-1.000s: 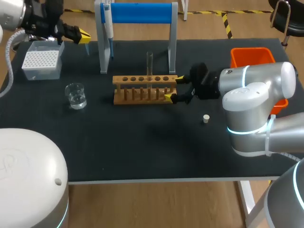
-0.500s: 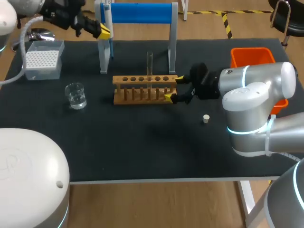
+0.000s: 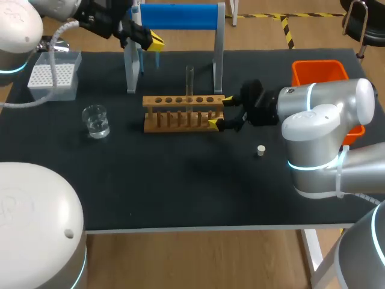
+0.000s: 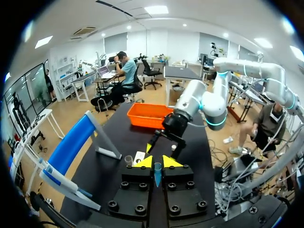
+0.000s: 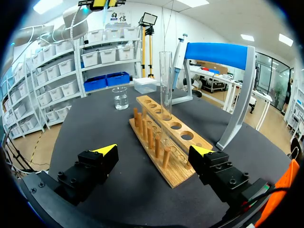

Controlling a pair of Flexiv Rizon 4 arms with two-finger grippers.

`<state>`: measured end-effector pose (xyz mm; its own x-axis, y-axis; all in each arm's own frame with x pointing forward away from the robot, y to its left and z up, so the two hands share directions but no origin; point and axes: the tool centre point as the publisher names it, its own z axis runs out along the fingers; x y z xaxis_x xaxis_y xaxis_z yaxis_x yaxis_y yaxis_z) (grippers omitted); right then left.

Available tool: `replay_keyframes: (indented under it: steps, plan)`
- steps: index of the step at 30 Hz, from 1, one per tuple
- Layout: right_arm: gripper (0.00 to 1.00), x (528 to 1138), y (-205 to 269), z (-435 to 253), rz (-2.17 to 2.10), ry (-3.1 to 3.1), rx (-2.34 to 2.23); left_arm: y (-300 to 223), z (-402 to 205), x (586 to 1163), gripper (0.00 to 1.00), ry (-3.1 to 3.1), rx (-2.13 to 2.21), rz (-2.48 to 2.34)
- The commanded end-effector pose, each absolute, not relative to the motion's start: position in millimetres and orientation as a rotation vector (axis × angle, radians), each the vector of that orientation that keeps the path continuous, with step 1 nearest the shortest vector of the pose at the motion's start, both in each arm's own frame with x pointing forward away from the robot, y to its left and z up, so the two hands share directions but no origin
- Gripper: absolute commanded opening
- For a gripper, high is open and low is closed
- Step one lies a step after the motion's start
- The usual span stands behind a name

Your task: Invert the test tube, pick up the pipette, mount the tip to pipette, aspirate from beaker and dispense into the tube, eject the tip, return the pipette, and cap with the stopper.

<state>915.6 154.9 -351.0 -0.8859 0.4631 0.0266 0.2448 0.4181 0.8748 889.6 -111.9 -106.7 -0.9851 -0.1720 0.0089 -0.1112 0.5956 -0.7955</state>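
Observation:
A clear test tube (image 3: 189,80) stands upright in the wooden rack (image 3: 180,112); the right wrist view has the tube (image 5: 165,85) in the rack (image 5: 166,142) too. My right gripper (image 3: 218,112) is open, its fingers either side of the rack's right end (image 5: 154,152). My left gripper (image 3: 150,42) hovers by the blue stand (image 3: 178,16), shut on a small blue pipette tip (image 4: 157,174). The pipette (image 3: 137,30) hangs on the stand, beside the left gripper (image 4: 157,164). A water beaker (image 3: 96,120) sits left of the rack. The white stopper (image 3: 260,150) lies to the rack's right.
A white tip box (image 3: 51,75) sits at the back left. An orange bin (image 3: 319,72) stands at the back right, partly behind my right arm. Bare black mat lies in front of the rack.
My left arm has swung right from above the tip box to the blue stand, carrying the tip. The right arm has not moved.

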Motion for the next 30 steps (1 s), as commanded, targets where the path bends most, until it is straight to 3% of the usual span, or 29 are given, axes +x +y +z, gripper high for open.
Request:
replay_keyframes:
  steps: [1, 30]
  plan:
    - [1.0, 915, 154, -351, 1.455, 2.455, 0.624, -126, -112, 883, 0.0, 2.742, -0.244, -1.374]
    - [1.0, 915, 154, -351, 1.455, 2.455, 0.624, -142, -120, 868, 0.0, 2.769, -0.228, -1.402]
